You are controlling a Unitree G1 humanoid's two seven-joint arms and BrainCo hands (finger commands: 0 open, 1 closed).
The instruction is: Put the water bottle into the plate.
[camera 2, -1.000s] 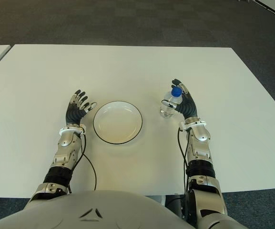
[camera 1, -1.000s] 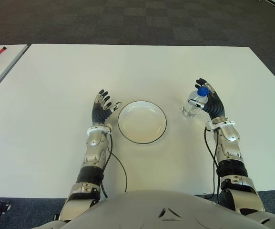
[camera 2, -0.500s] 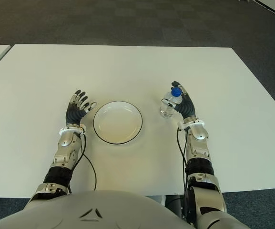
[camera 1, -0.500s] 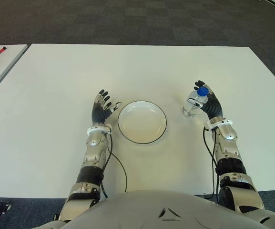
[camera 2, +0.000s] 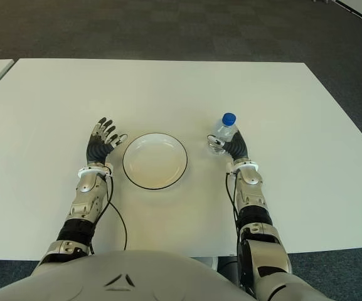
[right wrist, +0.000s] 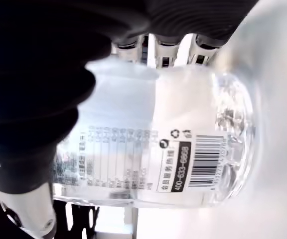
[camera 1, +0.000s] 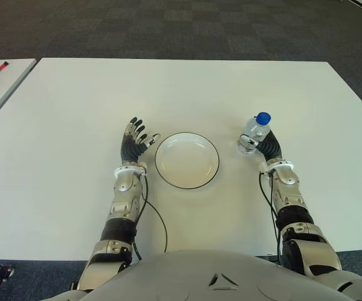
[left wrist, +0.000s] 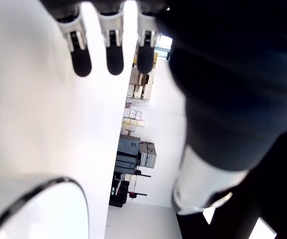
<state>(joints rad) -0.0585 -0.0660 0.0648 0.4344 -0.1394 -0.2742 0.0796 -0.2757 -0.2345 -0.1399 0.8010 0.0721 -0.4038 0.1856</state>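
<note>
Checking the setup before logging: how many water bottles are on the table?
1. The water bottle stands upright on the table, right of the plate, with the right hand open around its lower body. None other visible.

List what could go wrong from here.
1. The right hand is open around the bottle low on its body, cap well above the fingers; it may tip when lifted.
2. The plate is shallow, so an upright bottle could topple on the rim.
3. The left hand, open beside the plate, could nudge it.
</note>
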